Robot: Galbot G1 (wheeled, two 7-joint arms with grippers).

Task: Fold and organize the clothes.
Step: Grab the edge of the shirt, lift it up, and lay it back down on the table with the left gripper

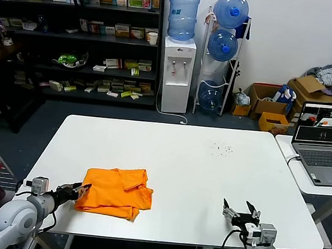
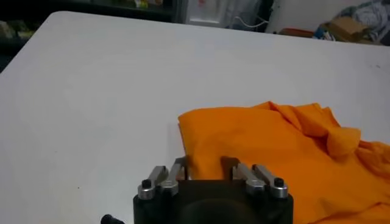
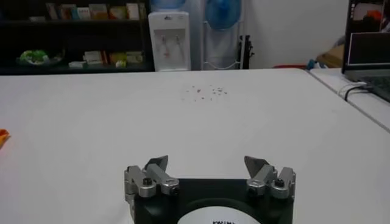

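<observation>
The orange T-shirt [image 1: 117,192] lies in a rumpled, partly folded heap on the white table [image 1: 186,156], near its front left. No lettering shows on the shirt. My left gripper [image 1: 82,190] is at the shirt's left edge, low over the table. In the left wrist view the left gripper [image 2: 206,163] has its fingers [image 2: 180,167] spread, with the edge of the shirt [image 2: 274,146] between them. My right gripper [image 1: 240,211] is open and empty near the table's front right, far from the shirt. In the right wrist view the right gripper [image 3: 207,161] has only bare table before it.
A laptop [image 1: 324,141] sits on a side table at the right. Small dark specks [image 1: 221,148] lie on the table's far middle. Shelves [image 1: 74,37], a water dispenser [image 1: 177,72] and cardboard boxes [image 1: 269,102] stand beyond the table.
</observation>
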